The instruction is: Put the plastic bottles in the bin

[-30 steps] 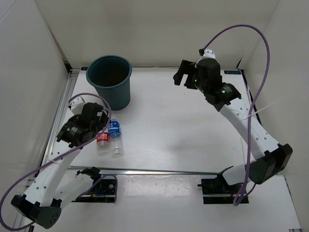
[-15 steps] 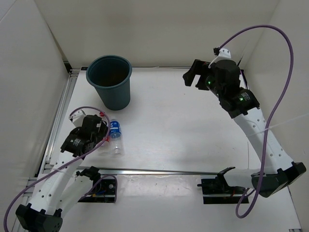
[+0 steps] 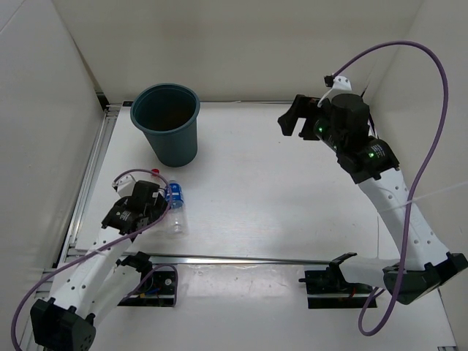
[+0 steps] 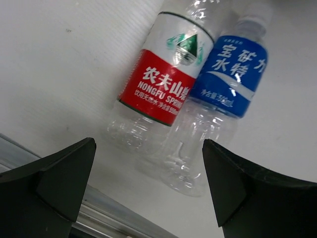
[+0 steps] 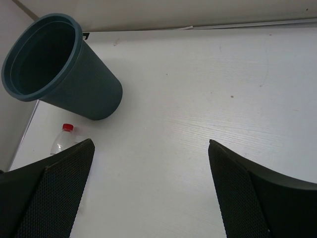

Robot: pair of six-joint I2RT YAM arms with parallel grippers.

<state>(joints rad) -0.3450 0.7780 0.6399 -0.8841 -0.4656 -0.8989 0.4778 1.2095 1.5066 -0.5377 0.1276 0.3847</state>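
Two bottles lined up under the left pincer

Left pincer point(image 4: 148, 148) hangs with its jaws spread as wide as they go and nothing between them. Over the last second it has drawn back toward the near edge and dropped lower, so its wrist camera now looks down at a slant on the pair. Just beyond its fingertips lies the red-labelled bottle point(image 4: 161, 89), on its side. The blue-labelled bottle point(image 4: 225, 74) lies touching it along its length. Neither bottle has shifted in that second. From above, the left pincer point(image 3: 157, 201) hides most of the red one.

Right pincer point(image 5: 151, 144) is also wide open and empty. It has swung away to the far right of the table point(image 3: 278, 205), well apart from everything.

The bin point(image 3: 172, 142) stands upright at the far left, near the bottles but beyond them. Its inside is too dark to show what it holds, and no other bottles show on the table.

Judged from this, the left arm is set for a pick. Because the two bottles touch, closing on one may nudge or trap the other.
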